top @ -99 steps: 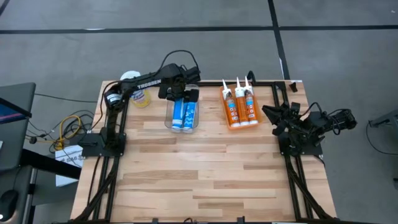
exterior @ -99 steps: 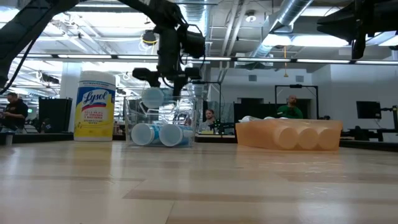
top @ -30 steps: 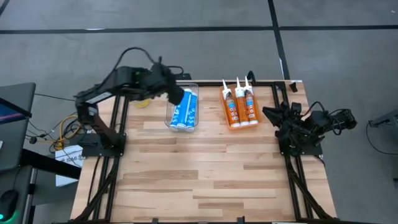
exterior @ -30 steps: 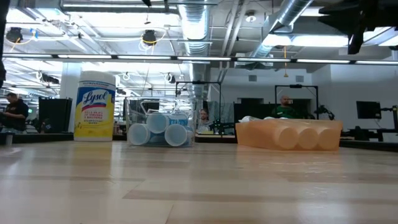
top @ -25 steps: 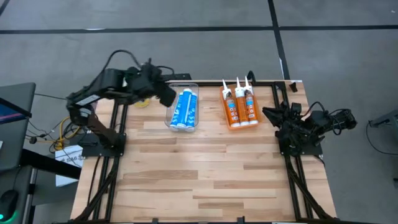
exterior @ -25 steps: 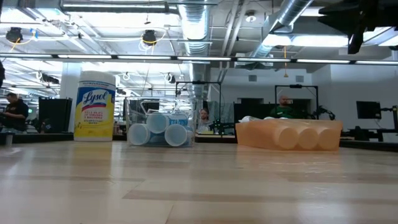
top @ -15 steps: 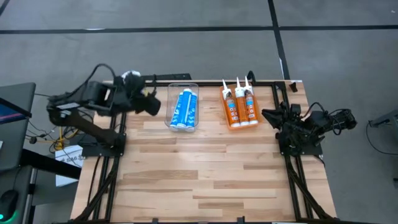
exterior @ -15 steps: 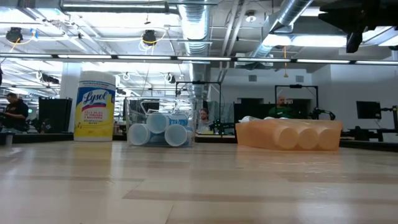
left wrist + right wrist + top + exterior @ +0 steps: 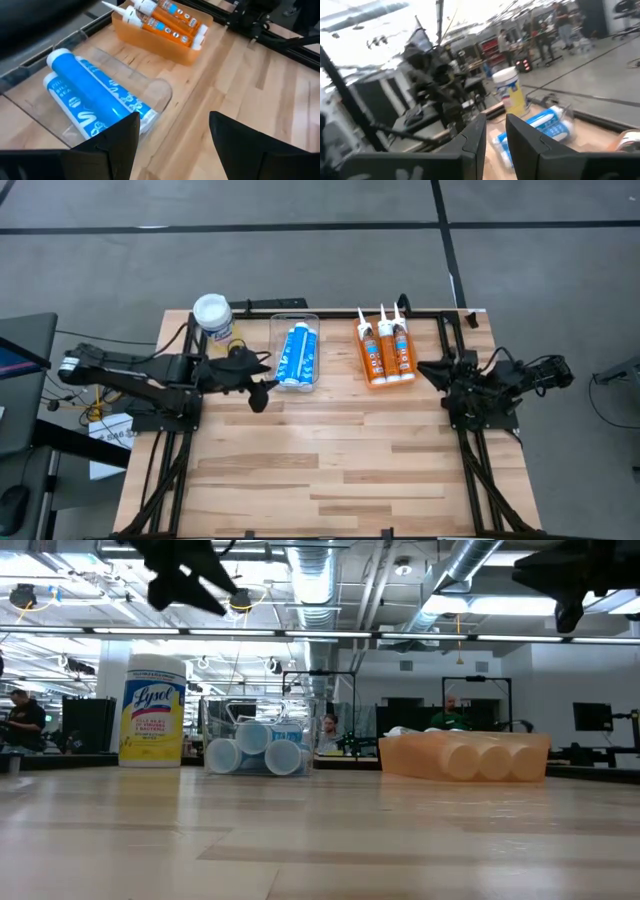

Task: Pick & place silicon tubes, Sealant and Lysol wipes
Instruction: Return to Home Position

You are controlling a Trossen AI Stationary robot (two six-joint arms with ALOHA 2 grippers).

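Note:
The Lysol wipes canister [image 9: 212, 316] with a white lid and yellow label stands upright on its base at the table's far left; it also shows in the low view [image 9: 152, 710]. Three blue tubes [image 9: 296, 354] lie on their sides in a clear bin [image 9: 155, 90], one resting on the two below [image 9: 252, 735]. Three orange tubes [image 9: 386, 348] lie in an orange tray [image 9: 465, 755]. My left gripper [image 9: 262, 383] is open and empty, raised just left of the clear bin. My right gripper [image 9: 425, 367] hangs at the right edge, with a narrow gap between its fingers.
The near half of the wooden table [image 9: 330, 470] carries nothing. Black frame rails [image 9: 470, 470] run along the left and right edges. Cables and a stand lie off the table's left edge [image 9: 110, 395]. People show in the room behind [image 9: 455, 710].
My left gripper has drawn back from above the clear bin toward the table's left and near side, the arm folding back over the left edge. This has uncovered the Lysol canister in the high view. One blue tube has come down onto the other two; the orange tubes and the canister have stayed put.

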